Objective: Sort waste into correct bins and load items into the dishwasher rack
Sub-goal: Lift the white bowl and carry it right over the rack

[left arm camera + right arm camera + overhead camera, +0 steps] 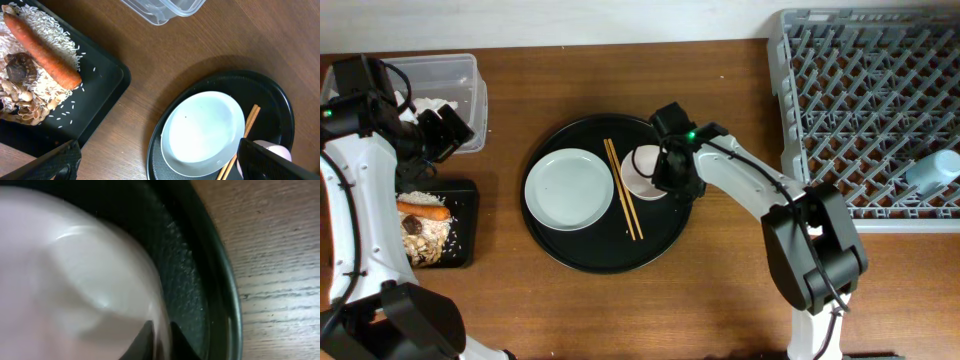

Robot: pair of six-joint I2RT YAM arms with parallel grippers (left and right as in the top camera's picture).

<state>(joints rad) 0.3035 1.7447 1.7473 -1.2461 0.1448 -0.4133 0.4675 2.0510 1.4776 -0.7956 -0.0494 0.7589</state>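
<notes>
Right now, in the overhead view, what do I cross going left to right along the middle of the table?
flat black tray → grey-white dish → chopsticks → small pale bowl → dishwasher rack → light blue cup, lying at the rack's right end.

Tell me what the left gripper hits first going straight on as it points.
Likely the wooden table right at the rim of the round black tray; depth is unclear, so it could be the rim itself.
</notes>
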